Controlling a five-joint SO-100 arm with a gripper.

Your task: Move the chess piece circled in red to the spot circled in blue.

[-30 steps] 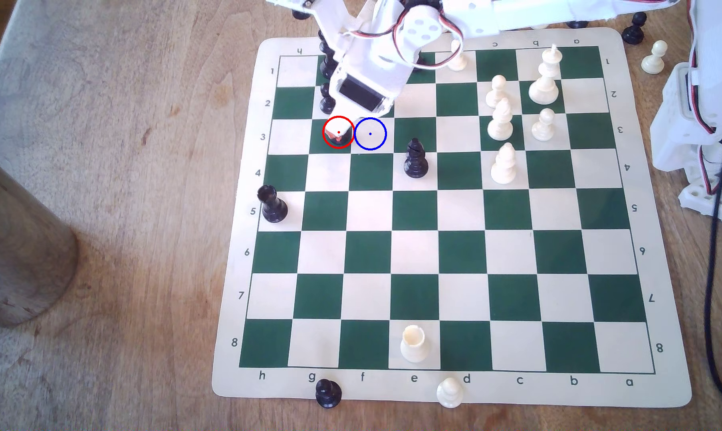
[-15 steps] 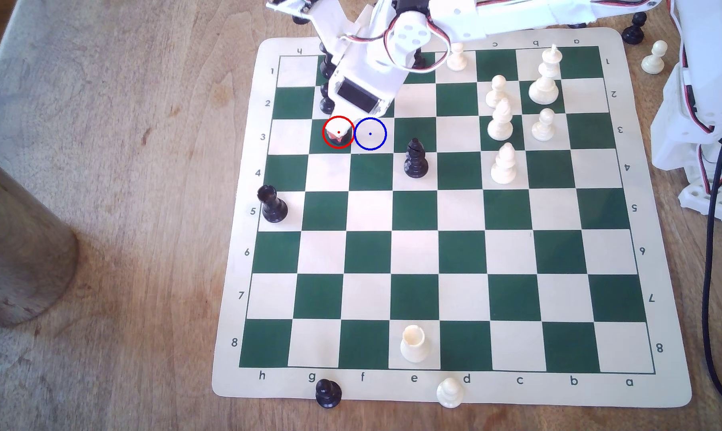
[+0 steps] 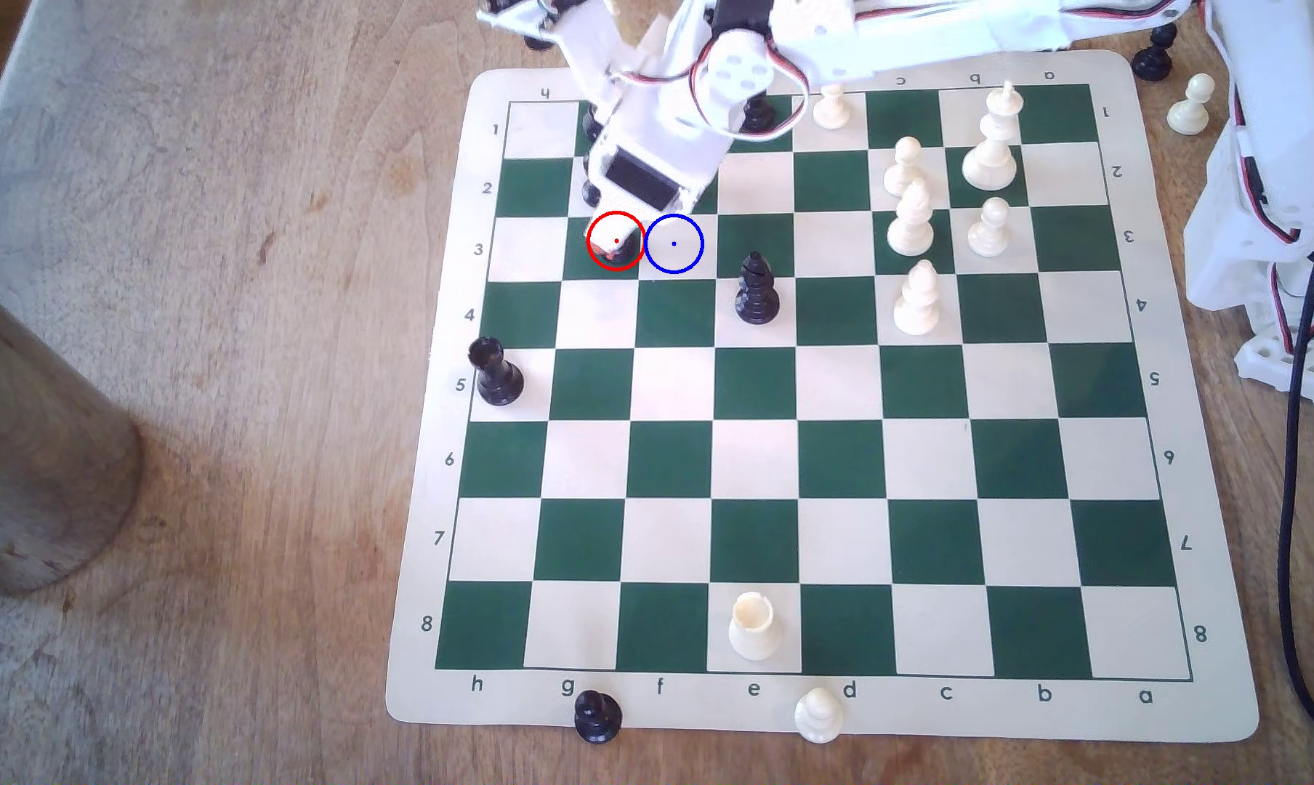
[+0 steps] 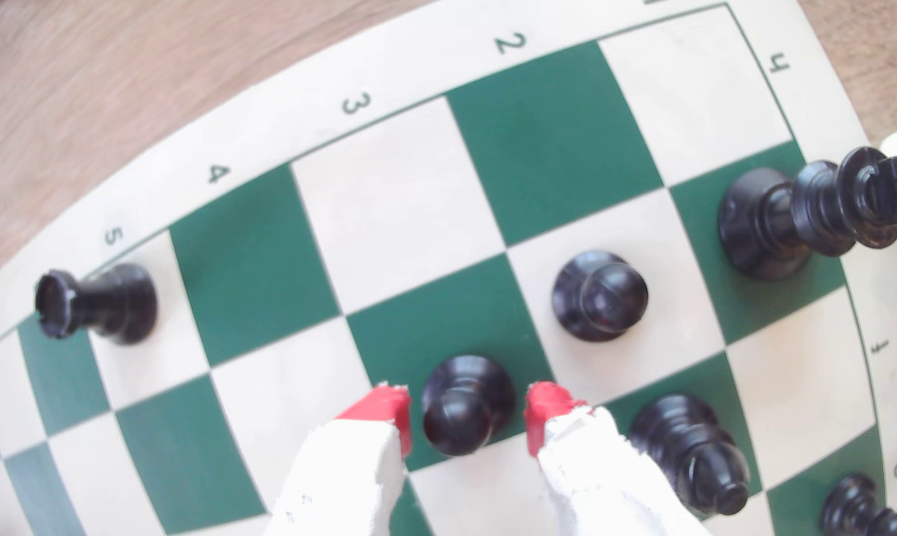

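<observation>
While hand [image 4: 468, 412] straddles: upright pawn [image 4: 464, 407].

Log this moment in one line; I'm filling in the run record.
phase: pre-grasp | gripper: open, fingers either side of pawn, gaps visible | pawn: upright on red-ringed green square | spot: free

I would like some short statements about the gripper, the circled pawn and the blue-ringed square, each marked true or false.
1. The gripper is open, with one red-tipped finger on each side of the black pawn. True.
2. The pawn stands on a cream square. False: it stands on a dark green one.
3. A piece stands on the blue-ringed square. False: it is bare.
4. The blue-ringed square lies directly beside the pawn's square. True.
</observation>
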